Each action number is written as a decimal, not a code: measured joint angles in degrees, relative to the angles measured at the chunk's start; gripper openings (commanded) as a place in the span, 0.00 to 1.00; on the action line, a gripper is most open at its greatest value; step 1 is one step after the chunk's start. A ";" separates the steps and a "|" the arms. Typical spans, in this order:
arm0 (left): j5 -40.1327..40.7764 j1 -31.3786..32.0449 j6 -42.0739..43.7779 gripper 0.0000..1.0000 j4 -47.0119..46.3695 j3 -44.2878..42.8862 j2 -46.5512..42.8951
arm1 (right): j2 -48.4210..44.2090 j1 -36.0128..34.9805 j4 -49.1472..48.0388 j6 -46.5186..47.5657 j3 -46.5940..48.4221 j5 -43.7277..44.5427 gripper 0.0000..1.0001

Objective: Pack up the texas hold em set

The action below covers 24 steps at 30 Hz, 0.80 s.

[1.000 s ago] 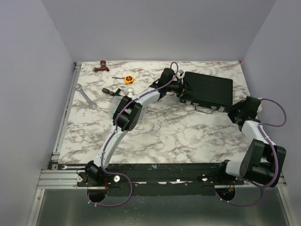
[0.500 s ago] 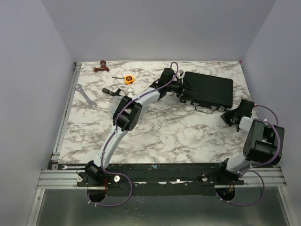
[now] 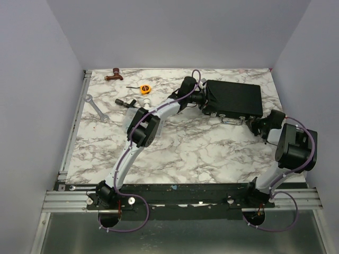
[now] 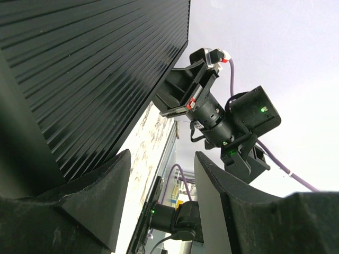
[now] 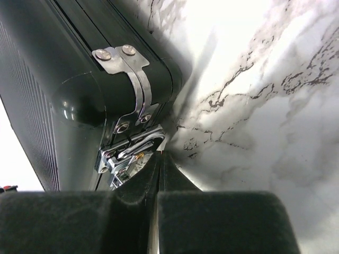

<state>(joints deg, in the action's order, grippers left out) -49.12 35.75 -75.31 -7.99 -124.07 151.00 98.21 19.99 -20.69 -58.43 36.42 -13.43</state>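
Black case point(image 3: 234, 98) lies closed, flat on desk point(image 3: 180, 148), far right. L pincer point(image 3: 204, 98) at case's left end: jaws apart, nothing betw. them, one finger point(image 4: 95, 201) right against the ribbed case face. R pincer point(image 3: 255, 127) fully closed, holding nothing, tips touching silver latch point(image 5: 130, 153) on case's near edge by rt corner. Wrench point(image 3: 97, 108) and yellow tape measure point(image 3: 144, 89) well apart, far left.

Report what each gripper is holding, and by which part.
Nothing is held. The left gripper stands open beside the left end of the case, with nothing between its jaws. The right gripper is shut, tips against the silver latch.
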 measured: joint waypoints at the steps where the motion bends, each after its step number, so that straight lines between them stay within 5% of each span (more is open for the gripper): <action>1: 0.00 0.00 0.00 0.52 0.00 0.00 0.00 | -0.24 0.00 0.24 -0.02 -0.02 0.26 0.01; 6: 0.00 0.00 0.96 0.54 1.73 -1.01 0.09 | -5.73 -0.17 6.45 2.54 -1.07 3.69 0.08; 12: 0.20 -0.35 6.45 0.65 6.40 -0.28 -1.90 | -21.49 -2.99 14.97 10.99 -1.20 3.30 0.45; 15: 2.34 -0.50 11.63 0.70 10.03 5.11 -8.15 | -28.76 -8.72 18.29 15.65 0.07 1.60 0.63; 24: 10.54 -1.84 22.82 0.73 8.59 19.34 -37.86 | -32.09 -24.20 28.22 22.56 11.19 -3.87 0.81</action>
<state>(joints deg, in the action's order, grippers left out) -38.59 33.91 -52.49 0.60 -104.73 113.14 66.13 -4.21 7.53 -35.88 47.62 -17.30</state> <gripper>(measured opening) 0.727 0.755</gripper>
